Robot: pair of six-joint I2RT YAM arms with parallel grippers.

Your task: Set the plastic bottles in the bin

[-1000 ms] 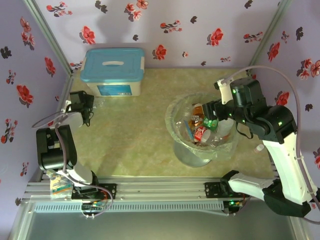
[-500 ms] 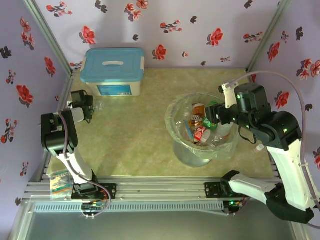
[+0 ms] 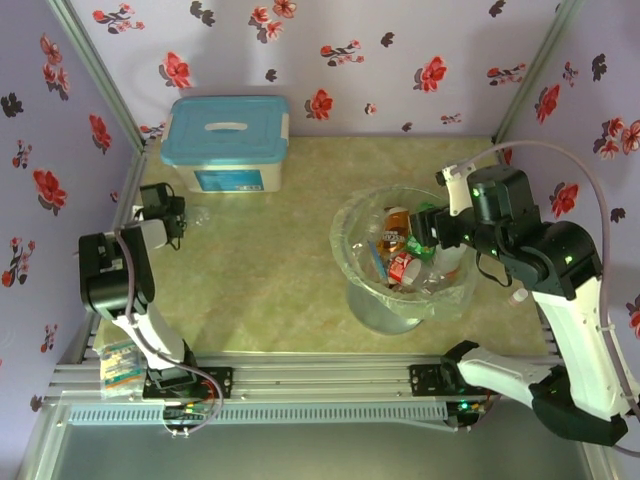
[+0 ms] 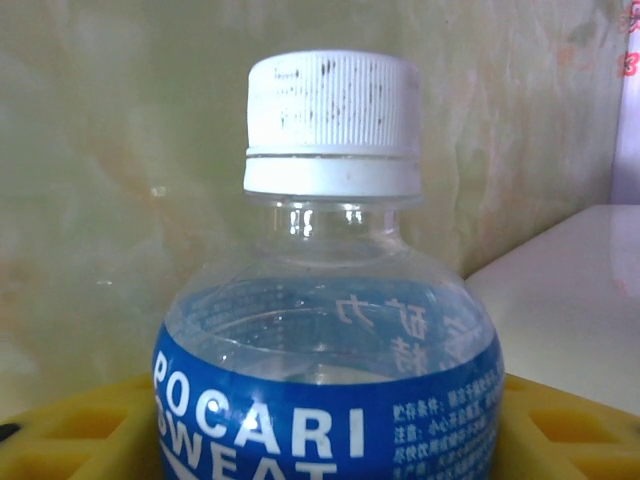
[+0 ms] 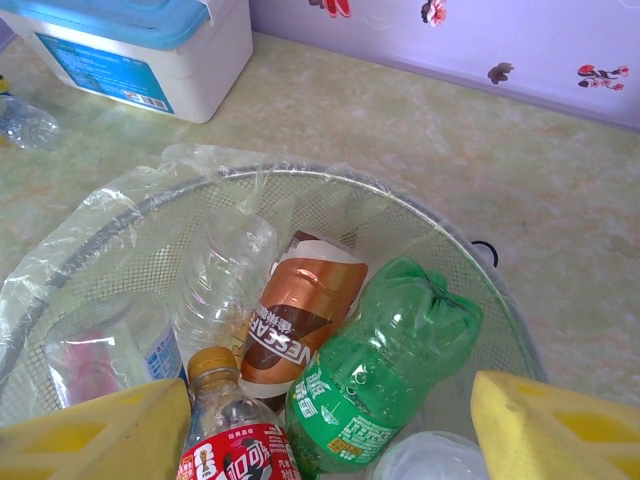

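A clear plastic bottle [image 4: 330,400] with a blue Pocari Sweat label and a white cap lies on its side and close up between the yellow pads [image 4: 70,430] of my left gripper [image 3: 183,213], which press on both its sides. It lies near the left wall, by the white box. The bin [image 3: 345,262], a round metal mesh bucket lined with a bag, holds several bottles: a green one [image 5: 385,370], a brown-labelled one [image 5: 300,320], a red-labelled one [image 5: 230,445] and a clear one [image 5: 220,280]. My right gripper [image 5: 330,440] hangs open over the bin with nothing between its pads.
A white box with a light-blue lid [image 3: 228,140] stands at the back left. Flowered walls close in the table on three sides. A colourful packet [image 3: 120,365] lies by the left arm's base. A small white object [image 3: 517,296] lies right of the bin.
My left arm has swung its gripper a little toward the back and its jaws have closed in on the Pocari bottle. The right gripper has hardly moved over the bin.
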